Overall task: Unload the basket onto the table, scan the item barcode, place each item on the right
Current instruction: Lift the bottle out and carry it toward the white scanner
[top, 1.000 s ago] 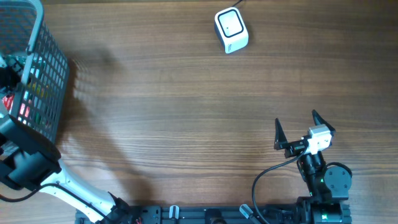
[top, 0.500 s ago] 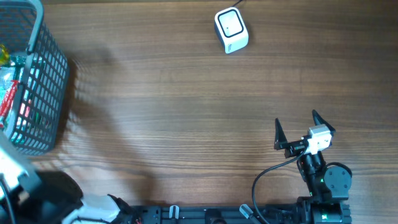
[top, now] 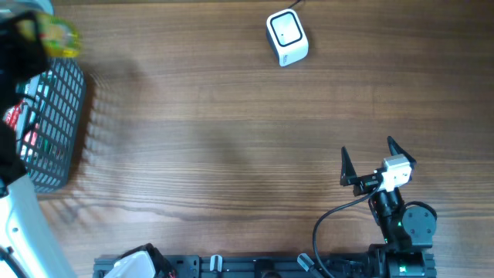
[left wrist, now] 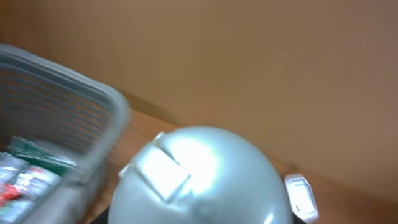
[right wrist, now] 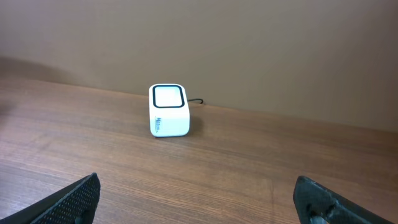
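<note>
Left gripper [top: 35,38] holds the round yellow-green item [top: 60,36] up over the wire basket [top: 65,116], far from the white scanner [top: 287,36]. It is round, so it could slip and fall. Right gripper [top: 367,154] sits wide open.

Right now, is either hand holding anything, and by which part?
The left hand seems to grip a yellow-green rounded item above the grey mesh basket; where on it is hidden. The right hand is open and empty.
</note>
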You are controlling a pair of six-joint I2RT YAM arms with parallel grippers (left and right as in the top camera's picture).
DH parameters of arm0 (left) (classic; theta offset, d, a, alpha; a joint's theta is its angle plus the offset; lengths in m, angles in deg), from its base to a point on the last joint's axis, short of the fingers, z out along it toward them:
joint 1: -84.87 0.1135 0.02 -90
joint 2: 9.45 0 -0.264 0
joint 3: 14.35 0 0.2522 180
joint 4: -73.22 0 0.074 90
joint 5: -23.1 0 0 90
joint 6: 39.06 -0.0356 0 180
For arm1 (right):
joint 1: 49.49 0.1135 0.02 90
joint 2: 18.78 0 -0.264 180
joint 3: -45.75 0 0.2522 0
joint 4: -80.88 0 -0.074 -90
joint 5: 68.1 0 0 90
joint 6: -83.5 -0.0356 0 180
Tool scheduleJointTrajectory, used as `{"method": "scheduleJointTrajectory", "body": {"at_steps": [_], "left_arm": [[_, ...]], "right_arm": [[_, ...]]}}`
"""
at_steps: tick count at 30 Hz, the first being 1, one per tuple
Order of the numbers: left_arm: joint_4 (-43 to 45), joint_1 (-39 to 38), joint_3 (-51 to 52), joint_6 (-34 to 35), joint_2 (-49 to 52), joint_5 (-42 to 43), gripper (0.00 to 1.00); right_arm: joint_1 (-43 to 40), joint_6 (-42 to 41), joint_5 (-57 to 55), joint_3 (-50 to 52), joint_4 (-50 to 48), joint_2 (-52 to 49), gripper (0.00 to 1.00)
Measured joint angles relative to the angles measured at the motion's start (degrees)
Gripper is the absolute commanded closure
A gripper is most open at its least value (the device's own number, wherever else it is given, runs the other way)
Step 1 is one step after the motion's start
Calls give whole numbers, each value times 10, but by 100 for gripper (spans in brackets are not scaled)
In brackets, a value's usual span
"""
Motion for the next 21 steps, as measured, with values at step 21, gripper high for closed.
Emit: {"method": "scheduleJointTrajectory", "body": {"at_steps": [21], "left_arm": [[175, -499, 251, 54, 149, -160, 67]], "right_arm": [[0, 0, 0, 0, 0, 0, 0]]}}
